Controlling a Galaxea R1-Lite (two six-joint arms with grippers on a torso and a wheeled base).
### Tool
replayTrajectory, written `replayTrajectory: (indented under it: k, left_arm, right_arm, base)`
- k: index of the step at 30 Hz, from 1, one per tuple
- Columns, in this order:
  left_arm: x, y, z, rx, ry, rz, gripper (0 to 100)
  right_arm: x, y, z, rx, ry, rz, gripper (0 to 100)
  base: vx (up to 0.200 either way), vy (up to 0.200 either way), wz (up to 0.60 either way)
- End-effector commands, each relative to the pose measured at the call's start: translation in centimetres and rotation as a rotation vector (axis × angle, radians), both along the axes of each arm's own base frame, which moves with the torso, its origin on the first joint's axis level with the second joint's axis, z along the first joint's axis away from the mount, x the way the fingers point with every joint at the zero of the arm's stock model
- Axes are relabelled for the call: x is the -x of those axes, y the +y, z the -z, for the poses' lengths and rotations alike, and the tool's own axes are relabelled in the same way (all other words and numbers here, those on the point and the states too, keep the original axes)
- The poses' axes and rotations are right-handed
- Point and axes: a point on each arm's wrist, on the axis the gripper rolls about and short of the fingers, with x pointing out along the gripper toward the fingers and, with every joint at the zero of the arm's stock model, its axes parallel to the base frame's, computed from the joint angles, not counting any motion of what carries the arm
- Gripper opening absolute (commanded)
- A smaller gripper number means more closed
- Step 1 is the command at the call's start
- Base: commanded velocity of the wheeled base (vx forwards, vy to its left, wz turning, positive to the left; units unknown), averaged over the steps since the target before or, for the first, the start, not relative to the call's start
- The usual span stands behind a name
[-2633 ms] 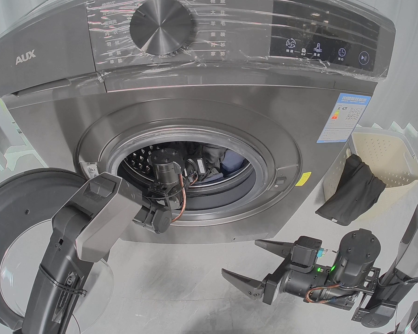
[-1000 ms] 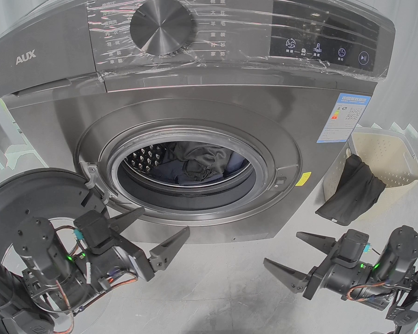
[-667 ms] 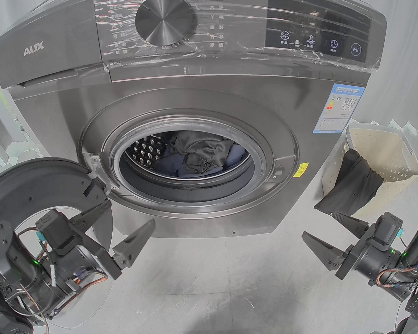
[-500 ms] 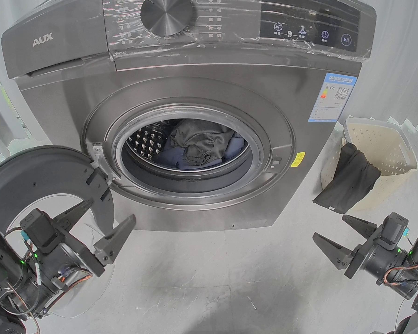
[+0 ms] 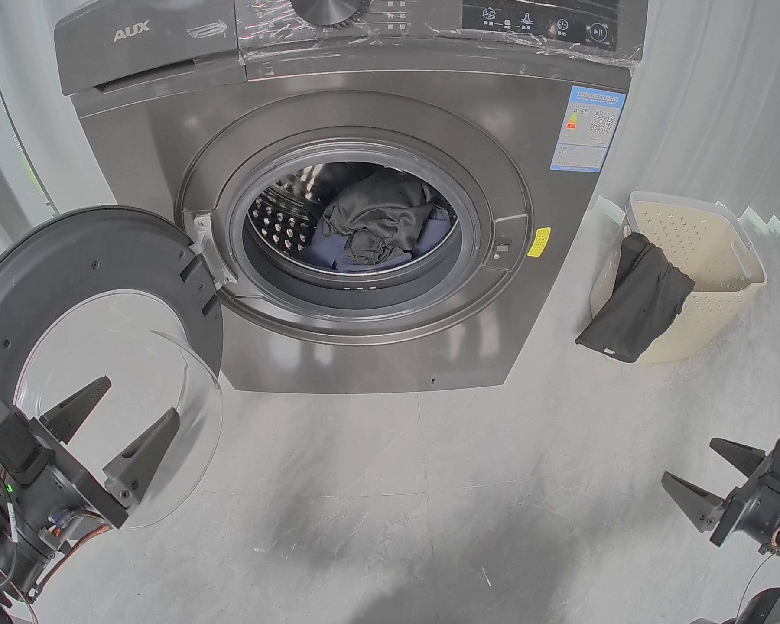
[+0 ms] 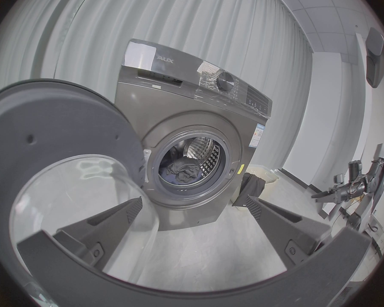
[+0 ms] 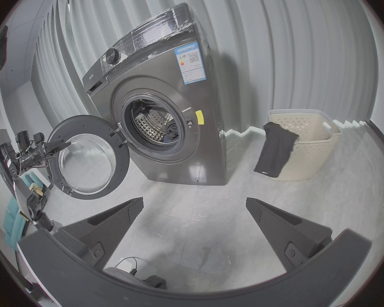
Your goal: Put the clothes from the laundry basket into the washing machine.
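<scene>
dark clothes (image 5: 377,218) are lying bunched inside the washing machine (image 5: 147,132). black garment (image 5: 637,305) is hanging over the laundry basket (image 5: 719,244) rim, just beside the machine. door (image 5: 87,253) is standing open. left pincer (image 5: 139,399) and right pincer (image 5: 692,463) are hovering released, gripping nothing, above the floor (image 5: 407,496).

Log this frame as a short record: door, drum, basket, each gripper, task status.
door: swung open, on the robot's left of the washing machine
drum: dark grey and blue clothes piled inside
laundry basket: on the floor right of the machine, black garment draped over its rim
left gripper: open, empty, low before the door
right gripper: open, empty, apart from the basket
status: unfinished; black garment not yet loaded
</scene>
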Motion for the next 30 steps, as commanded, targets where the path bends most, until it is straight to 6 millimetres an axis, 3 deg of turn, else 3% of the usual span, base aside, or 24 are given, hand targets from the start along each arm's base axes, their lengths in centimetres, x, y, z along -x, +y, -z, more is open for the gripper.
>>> replayTrajectory:
  k: [1, 7, 8, 12, 20, 24, 27, 30]
  left_arm:
    - [3.8, 2.3, -0.1, -0.002, -0.060, -0.028, 100]
    - [5.8, 3.8, 1.1, -0.028, -0.018, -0.120, 100]
    - [7.0, 4.4, 1.7, -0.019, -0.018, -0.140, 100]
    - [8.2, 5.1, 3.1, -0.023, 0.044, -0.239, 100]
    - [10.9, 5.6, 5.4, -0.024, 0.038, -0.309, 100]
    - [12.5, 5.3, 7.6, -0.039, 0.055, -0.344, 100]
    - [12.6, 5.1, 7.5, -0.050, 0.049, -0.299, 100]
    - [12.6, 5.3, 7.6, -0.115, 0.033, -0.394, 100]
  right_arm:
    - [5.1, -3.4, 0.5, 0.000, -0.144, 0.157, 100]
    - [7.3, -4.2, 1.8, 0.018, -0.171, 0.249, 100]
    - [8.3, -4.4, 2.7, 0.026, -0.172, 0.275, 100]
    - [10.0, -4.5, 4.3, 0.022, -0.191, 0.291, 100]
    - [10.4, -4.2, 4.4, 0.046, -0.236, 0.371, 100]
    - [10.7, -4.2, 4.5, 0.080, -0.274, 0.362, 100]
    - [10.7, -4.3, 4.6, 0.132, -0.280, 0.425, 100]
    - [10.7, -4.3, 4.6, 0.135, -0.282, 0.423, 100]
  base:
    - [-0.200, 0.000, 0.00]
    - [-0.033, 0.000, 0.00]
    - [0.000, 0.000, 0.00]
    - [0.000, -0.050, 0.00]
    - [0.000, -0.200, 0.00]
    - [0.000, 0.000, 0.00]
    - [0.000, 0.000, 0.00]
    - [0.000, 0.000, 0.00]
